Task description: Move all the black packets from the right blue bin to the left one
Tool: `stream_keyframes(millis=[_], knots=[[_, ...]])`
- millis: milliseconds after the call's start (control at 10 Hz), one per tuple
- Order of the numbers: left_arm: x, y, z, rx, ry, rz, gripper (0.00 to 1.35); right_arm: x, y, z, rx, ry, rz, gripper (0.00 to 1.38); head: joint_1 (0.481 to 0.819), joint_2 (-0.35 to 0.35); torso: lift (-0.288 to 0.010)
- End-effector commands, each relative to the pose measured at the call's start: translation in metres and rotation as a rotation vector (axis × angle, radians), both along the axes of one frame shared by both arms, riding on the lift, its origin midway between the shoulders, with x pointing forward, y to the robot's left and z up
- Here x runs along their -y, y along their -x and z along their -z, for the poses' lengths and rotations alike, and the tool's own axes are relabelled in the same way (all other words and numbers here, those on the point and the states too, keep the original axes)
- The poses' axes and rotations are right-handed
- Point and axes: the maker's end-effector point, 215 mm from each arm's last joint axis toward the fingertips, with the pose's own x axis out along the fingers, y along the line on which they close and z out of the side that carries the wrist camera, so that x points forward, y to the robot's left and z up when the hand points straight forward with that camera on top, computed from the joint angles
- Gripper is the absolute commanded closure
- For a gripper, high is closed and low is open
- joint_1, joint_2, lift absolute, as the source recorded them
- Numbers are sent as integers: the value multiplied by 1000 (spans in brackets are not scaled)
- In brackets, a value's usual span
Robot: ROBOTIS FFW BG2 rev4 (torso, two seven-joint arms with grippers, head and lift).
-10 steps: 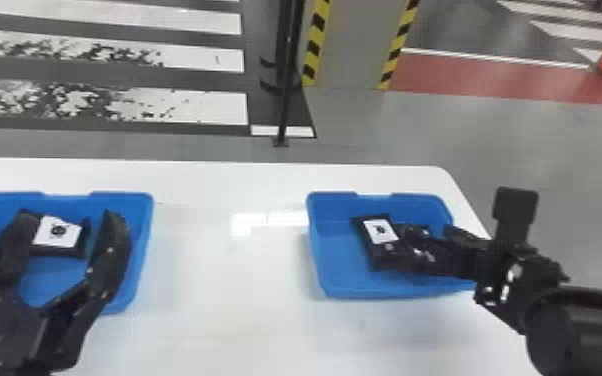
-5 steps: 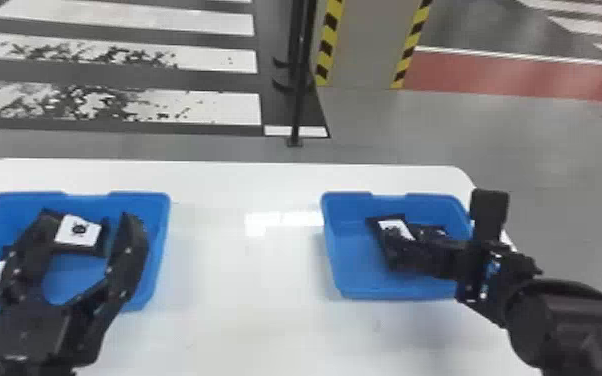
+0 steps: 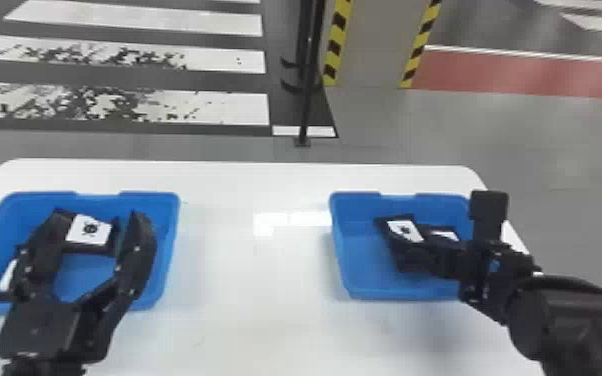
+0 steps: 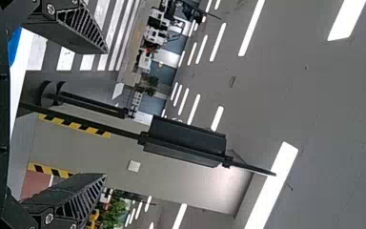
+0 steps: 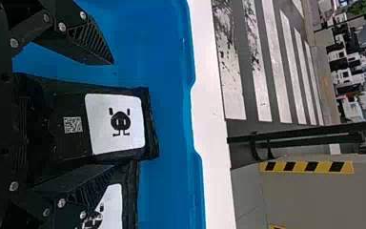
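In the head view, my left gripper [image 3: 97, 220] stands open over the left blue bin [image 3: 170, 250]; below it lie a black packet [image 3: 90, 247] with a white label and another packet [image 3: 2, 287]. The left gripper [image 4: 106, 113] is open in its wrist view. My right gripper [image 3: 415, 257] is low in the right blue bin [image 3: 360, 295]. In the right wrist view, the right gripper [image 5: 113, 114] is open, its fingers at either side of a black packet [image 5: 71, 102]. A second packet [image 5: 131, 195] lies partly behind the lower finger.
Both bins stand on a white table [image 3: 255, 280], with a wide gap between them. Beyond the table's far edge stands a black post [image 3: 310, 90] on the floor, near a column with striped edges [image 3: 335, 45].
My right gripper has moved left, further into the right bin over the packets. The head view has shifted, so bins and table appear further right. The left gripper keeps its place over its bin.
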Motion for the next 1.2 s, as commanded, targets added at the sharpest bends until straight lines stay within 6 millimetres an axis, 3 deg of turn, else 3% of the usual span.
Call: stream_keyframes(millis=[0,100,300,500,600,800,1000,1100], knots=[[0,0,-1,2,1,0,117,-5,-2,6,-17,-17,-6,366,695,-141,-140],[-1,0,-1,3,-1,-1,119,-13,0,12,-34,-40,-18,756,695,-138,-140],[-2,-1,-2,3,1,-3,119,-17,6,23,-70,-59,-20,1124,695,-126,-140],[-3,-1,-1,2,3,-4,119,-26,13,33,-92,-117,-19,1142,695,-116,-140],[-2,-1,-4,9,7,-4,121,-28,8,20,-41,-122,-20,1159,695,-112,-140],[0,-2,-7,16,8,1,113,-54,11,-29,96,-186,-58,1159,695,-100,-140],[12,-8,-6,-41,3,41,122,-89,-1,-121,311,-279,-170,1159,695,-77,-140],[22,-14,-6,-87,-13,77,136,-128,3,-169,415,-352,-269,1159,695,-60,-140]])
